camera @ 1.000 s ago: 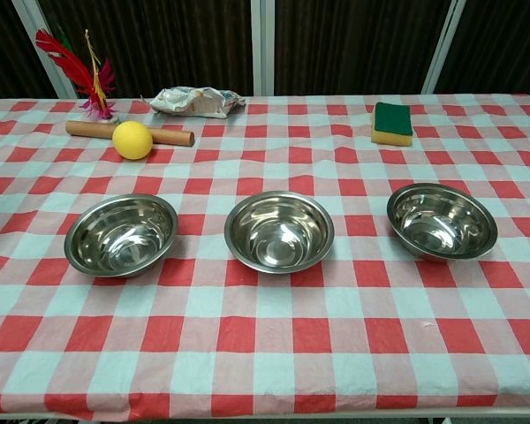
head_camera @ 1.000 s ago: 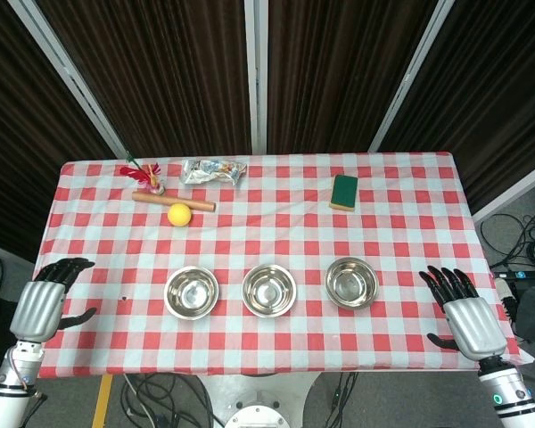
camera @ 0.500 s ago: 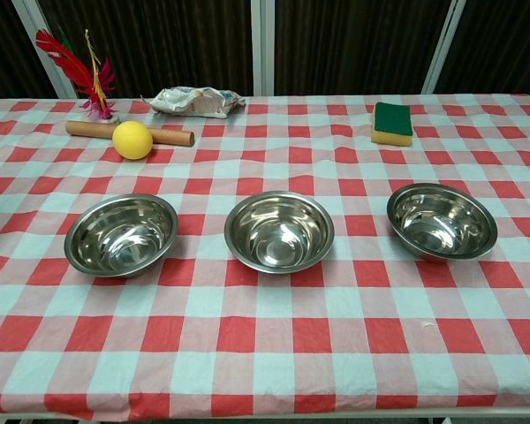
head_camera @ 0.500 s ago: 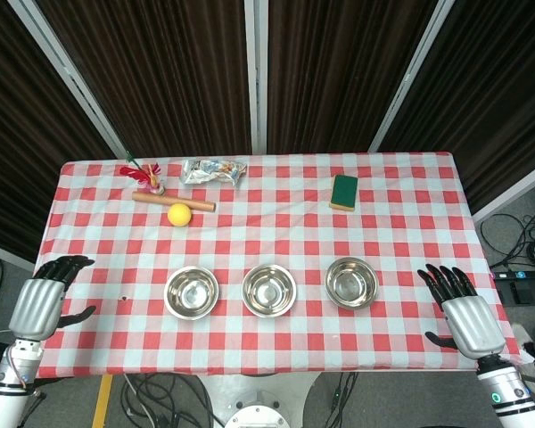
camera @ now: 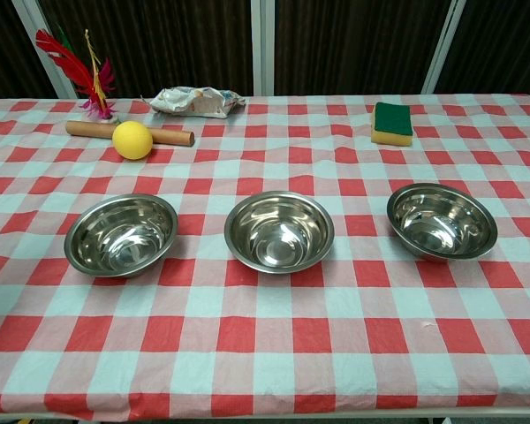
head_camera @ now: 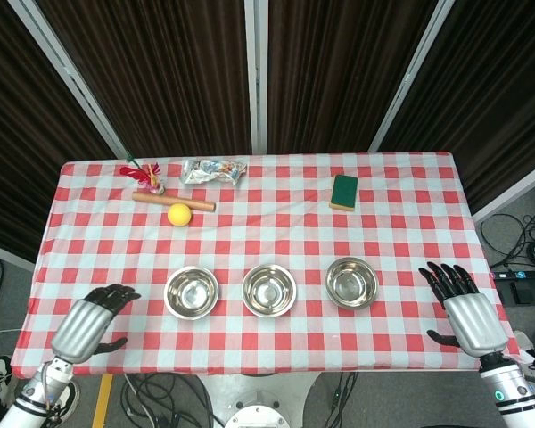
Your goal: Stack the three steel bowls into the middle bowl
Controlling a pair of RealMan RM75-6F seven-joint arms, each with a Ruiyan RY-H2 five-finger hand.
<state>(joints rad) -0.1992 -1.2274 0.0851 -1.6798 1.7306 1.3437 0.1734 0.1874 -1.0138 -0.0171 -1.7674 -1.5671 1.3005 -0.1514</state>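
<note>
Dark curtains hung behind a red-checked tabletop (head_camera: 410,187) where three steel bowls stood upright in a row near the front edge: left bowl (head_camera: 191,292), middle bowl (head_camera: 268,290), right bowl (head_camera: 351,283), all apart. The left robot hand (head_camera: 91,323) had moved in over the front-left corner, fingers apart, empty. The right robot hand (head_camera: 465,311) stayed spread by the right edge. No writing was legible.

The left hand (head_camera: 91,323) has moved inward toward the left bowl (head_camera: 191,292).
</note>
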